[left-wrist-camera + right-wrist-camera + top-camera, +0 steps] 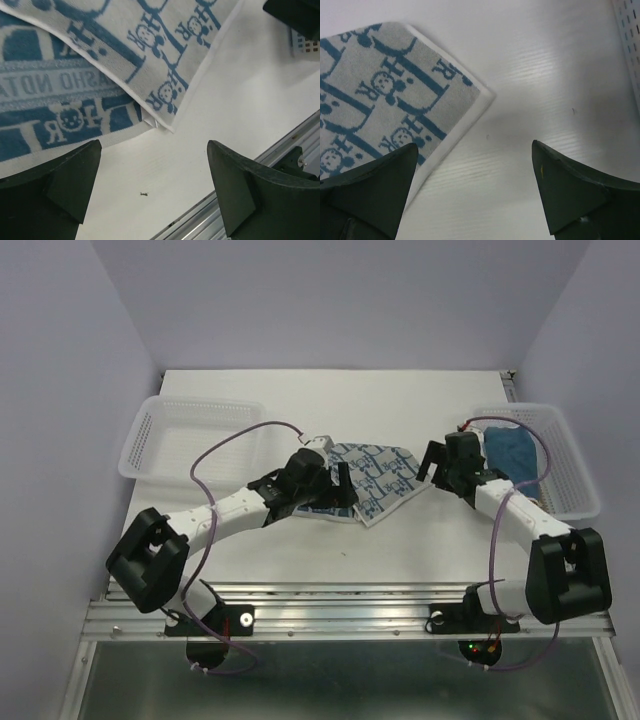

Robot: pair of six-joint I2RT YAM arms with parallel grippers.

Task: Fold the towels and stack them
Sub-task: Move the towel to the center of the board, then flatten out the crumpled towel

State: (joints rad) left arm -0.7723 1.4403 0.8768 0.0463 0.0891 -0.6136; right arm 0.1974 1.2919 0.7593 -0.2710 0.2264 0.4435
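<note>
Left pincer (154, 150) is standing wide open and gripping nothing. I am holding it low over the near edge of the white-and-blue towel (100, 50). One of its fingers (60, 185) is overlapping that edge in the wrist view; whether it is touching the cloth I cannot tell.

My right pincer (475, 147) is also gaping, with nothing between its jaws. It is hovering just off the towel's right corner.

Findings:

1. The white-and-blue towel (375, 475) is lying flat on the table (400, 550), near its middle. It is lying doubled: an upper layer is resting on a lower one, and the two white hems are meeting in a point at the near corner.
2. The towel's right corner is showing a rounded white hem in the right wrist view (375, 95), lying flush on the table.
3. A blue towel (510, 450) is sitting in the right basket (575, 465), well apart from the patterned towel, on its right.
4. The left basket (140, 440) is standing to the towel's left, past my left arm.
5. Bare table is running from the towel's near edge to the metal rail (280, 155), giving open room between my left jaws. A small dark speck (144, 193) is lying there.
6. Bare table is also lying between the towel's right corner and the right basket's wall (627, 30).
</note>
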